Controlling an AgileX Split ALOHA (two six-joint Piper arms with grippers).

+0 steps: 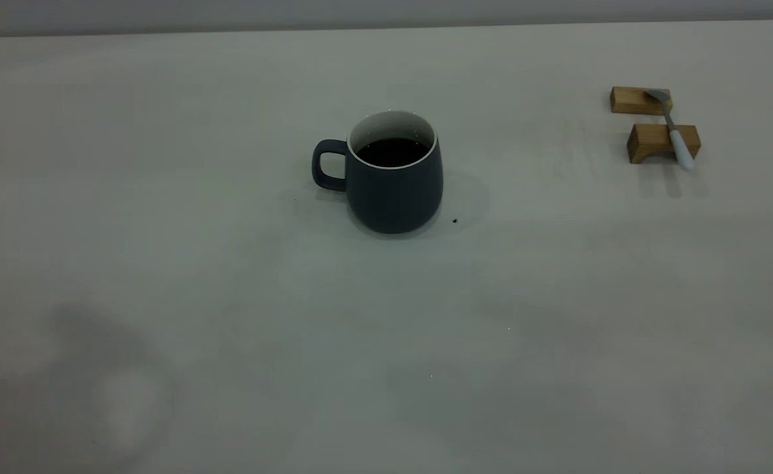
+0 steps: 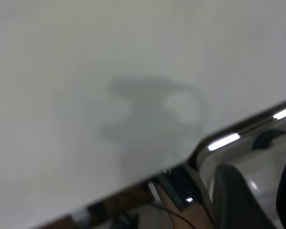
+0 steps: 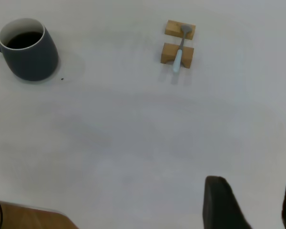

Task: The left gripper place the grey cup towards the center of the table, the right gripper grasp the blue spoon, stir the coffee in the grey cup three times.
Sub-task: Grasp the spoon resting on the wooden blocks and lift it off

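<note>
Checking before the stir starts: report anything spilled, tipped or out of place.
Nothing stands out. The grey cup stands upright mid-table, its coffee contained. The blue spoon rests across two wooden blocks. One tiny dark speck lies beside the cup.

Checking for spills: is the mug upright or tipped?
Upright: the mug stands on its base on the table, coffee level inside.

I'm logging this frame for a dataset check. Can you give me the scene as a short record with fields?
cup: grey cup upright near the table centre, handle toward the left arm's side
contents: coffee
spoon: blue spoon lying across two wooden blocks, on the right arm's side
right gripper: open, above bare table, away from the spoon
left gripper: in view, away from the cup
</note>
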